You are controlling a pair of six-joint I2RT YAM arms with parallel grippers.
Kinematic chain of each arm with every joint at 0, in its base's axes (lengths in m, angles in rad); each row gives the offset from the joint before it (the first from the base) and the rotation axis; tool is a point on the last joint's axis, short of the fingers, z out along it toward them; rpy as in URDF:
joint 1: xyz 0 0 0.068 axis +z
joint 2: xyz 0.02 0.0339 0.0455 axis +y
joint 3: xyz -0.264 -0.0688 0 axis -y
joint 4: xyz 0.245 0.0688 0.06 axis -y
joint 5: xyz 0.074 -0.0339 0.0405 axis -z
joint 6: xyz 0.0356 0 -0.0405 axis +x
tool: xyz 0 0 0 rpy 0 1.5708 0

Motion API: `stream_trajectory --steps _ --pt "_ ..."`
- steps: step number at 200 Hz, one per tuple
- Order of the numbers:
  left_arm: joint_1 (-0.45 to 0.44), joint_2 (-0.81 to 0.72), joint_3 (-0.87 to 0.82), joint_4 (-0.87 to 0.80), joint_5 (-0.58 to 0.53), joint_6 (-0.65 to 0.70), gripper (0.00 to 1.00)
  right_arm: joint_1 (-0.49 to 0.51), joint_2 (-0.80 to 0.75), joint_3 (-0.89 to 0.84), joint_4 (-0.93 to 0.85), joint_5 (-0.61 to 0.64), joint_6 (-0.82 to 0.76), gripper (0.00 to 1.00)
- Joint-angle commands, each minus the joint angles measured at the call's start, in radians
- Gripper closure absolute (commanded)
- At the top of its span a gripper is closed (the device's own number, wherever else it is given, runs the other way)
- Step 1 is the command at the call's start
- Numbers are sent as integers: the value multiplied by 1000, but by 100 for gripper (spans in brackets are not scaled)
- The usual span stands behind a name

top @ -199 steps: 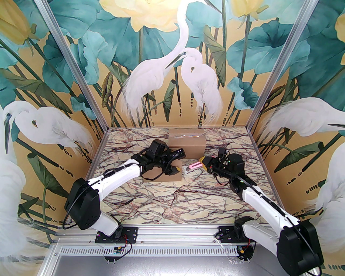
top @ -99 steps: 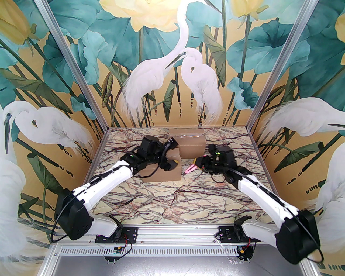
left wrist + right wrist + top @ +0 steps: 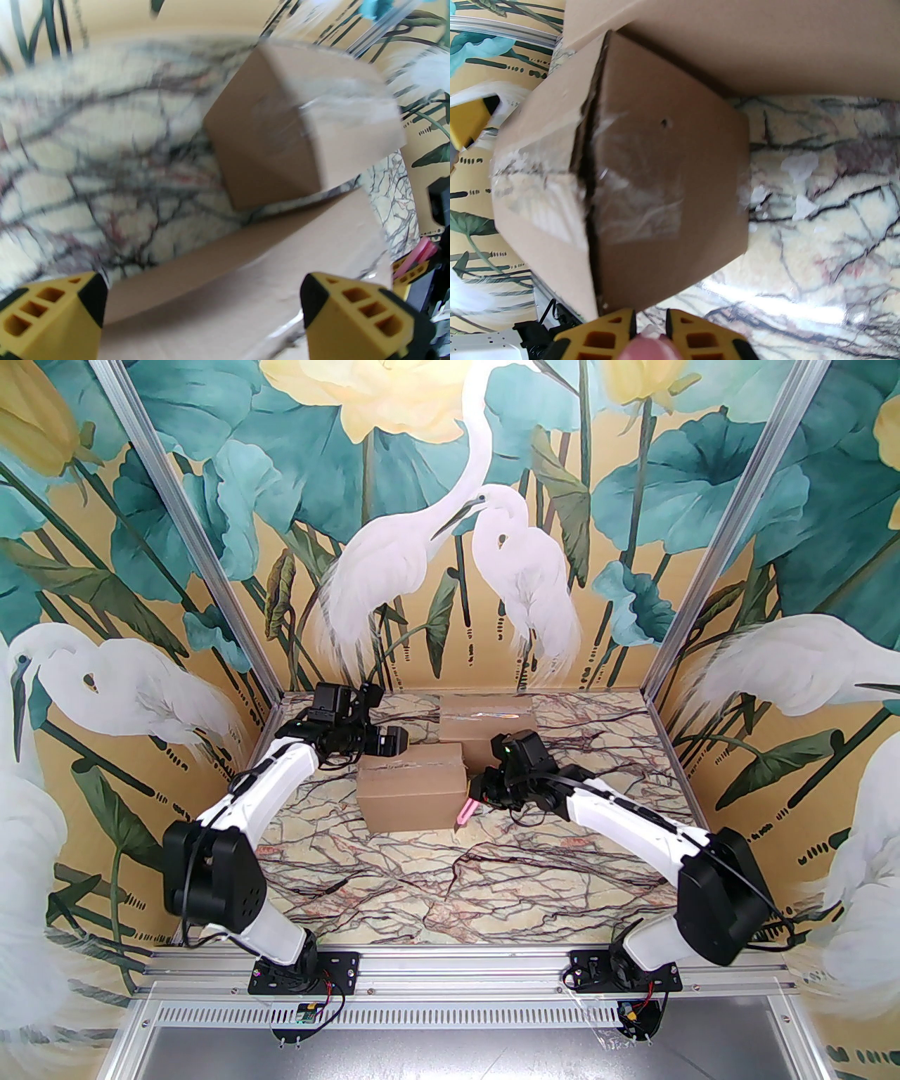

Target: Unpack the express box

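Note:
Two taped cardboard boxes lie on the marble table. The near box (image 3: pixel 411 790) is in the middle and the far box (image 3: pixel 492 725) sits behind it. My left gripper (image 3: pixel 394 741) hovers open at the near box's back left corner; its yellow fingertips (image 3: pixel 52 309) stand wide apart above the box top (image 3: pixel 246 267). My right gripper (image 3: pixel 477 797) is shut on a pink cutter (image 3: pixel 464 812), whose blade points down beside the near box's right end. That taped end (image 3: pixel 647 175) shows a dark split seam, with the cutter (image 3: pixel 648 346) between my fingers (image 3: pixel 703 339).
The far box (image 3: pixel 299 140) lies close behind the near one with a narrow gap between them. Small scraps of torn tape (image 3: pixel 799 167) lie on the marble by the near box. Patterned walls close in the table on three sides.
My left arm lifted off the near box and swung to its back left. My right arm moved left with the cutter, which now points down at the box's right end.

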Motion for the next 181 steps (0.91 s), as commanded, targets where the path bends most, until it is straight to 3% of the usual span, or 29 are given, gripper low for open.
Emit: stream_trajectory --steps 1,60,139,181 --pt "-6 -31 -46 -84 125 -60 5 4 38 79 -67 70 -57 100" --pt "17 -241 -268 -99 116 -138 6 2 195 270 -124 97 -136 100" --pt "17 -389 -395 -112 148 -288 8 11 478 646 -187 31 -187 100" --pt "17 -421 -420 -140 140 -321 9 15 410 576 -205 84 -230 100"
